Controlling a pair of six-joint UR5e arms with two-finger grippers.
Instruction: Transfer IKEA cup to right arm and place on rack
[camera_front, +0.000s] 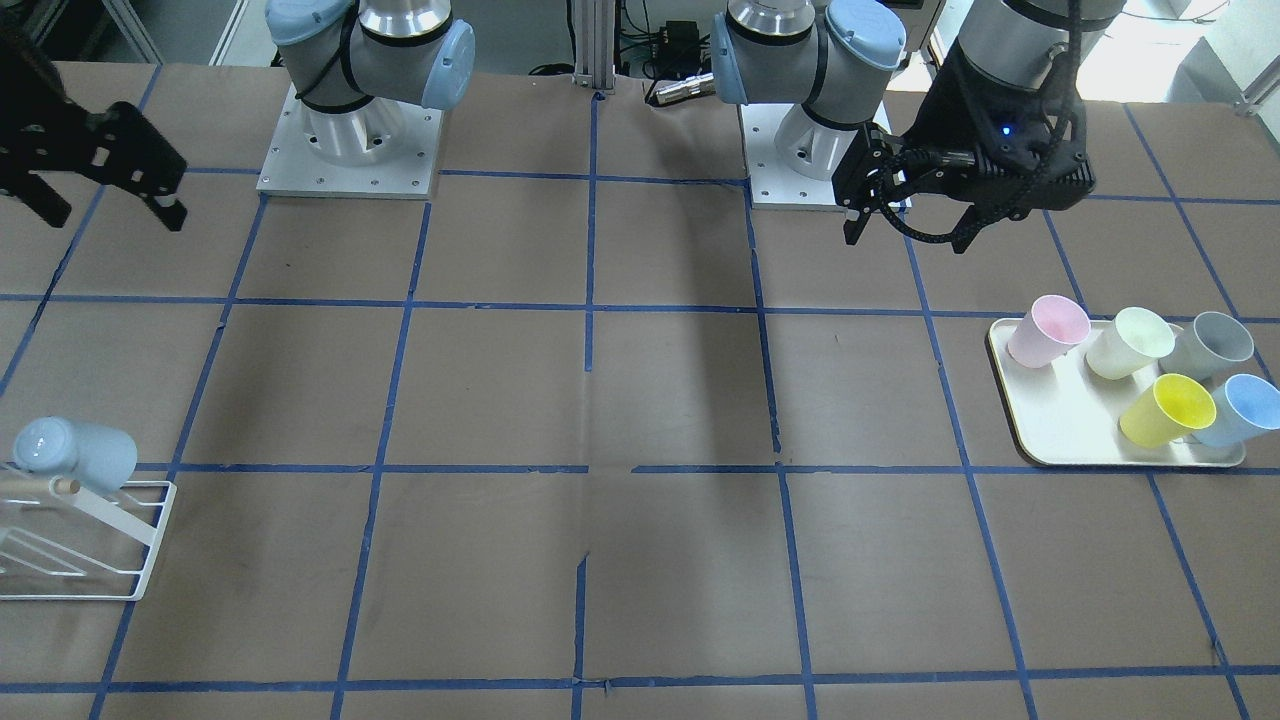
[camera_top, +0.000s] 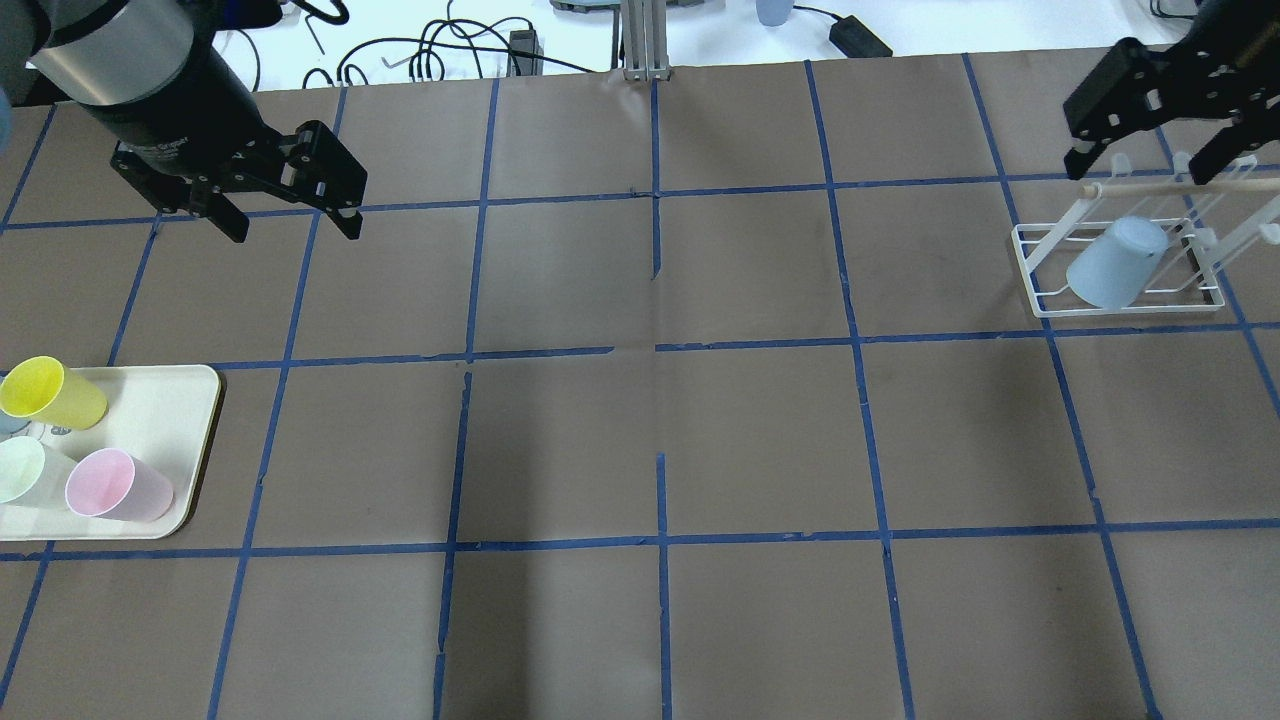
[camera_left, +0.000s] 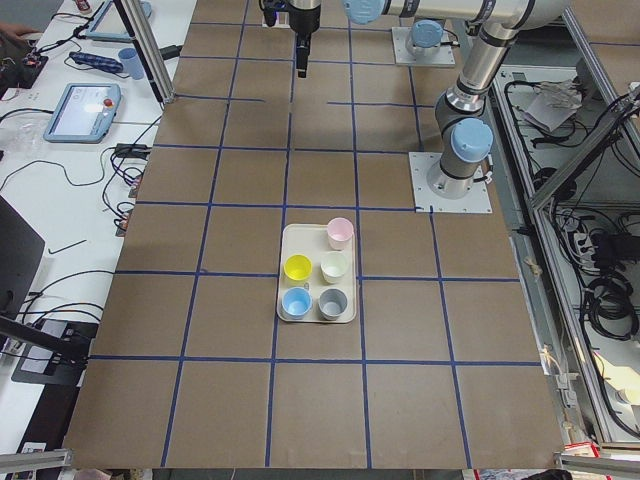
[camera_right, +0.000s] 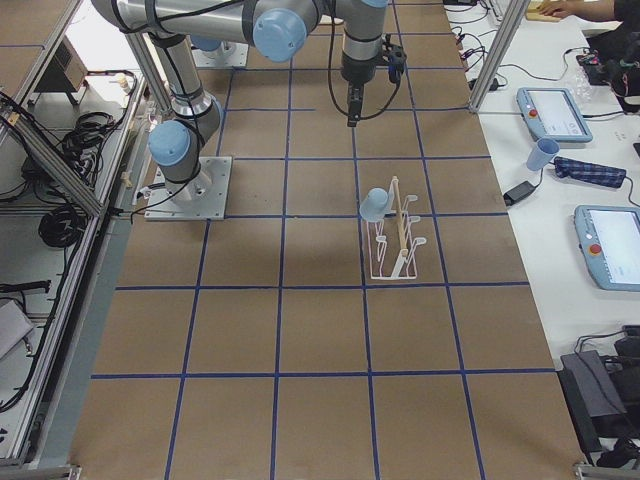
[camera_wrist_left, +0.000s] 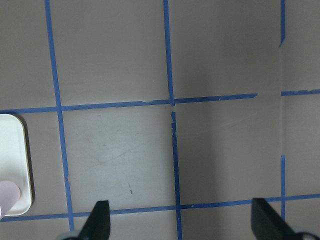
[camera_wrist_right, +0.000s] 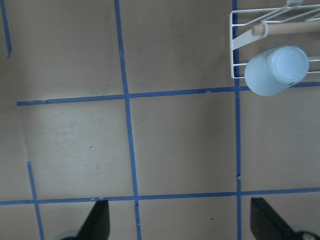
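One pale blue IKEA cup (camera_front: 75, 455) hangs upside down and tilted on a peg of the white wire rack (camera_front: 90, 540). It also shows in the overhead view (camera_top: 1115, 262) and the right wrist view (camera_wrist_right: 276, 70). A second blue cup (camera_front: 1240, 410) lies on the cream tray (camera_front: 1060, 430). My right gripper (camera_top: 1140, 170) is open and empty, raised above the table just beyond the rack (camera_top: 1130, 300). My left gripper (camera_top: 293, 228) is open and empty, raised above the table, apart from the tray (camera_top: 180, 420).
The tray also holds a pink cup (camera_front: 1048, 330), a pale green cup (camera_front: 1130, 342), a grey cup (camera_front: 1210, 345) and a yellow cup (camera_front: 1168, 410). Brown paper with a blue tape grid covers the table. Both arm bases stand at the robot's edge.
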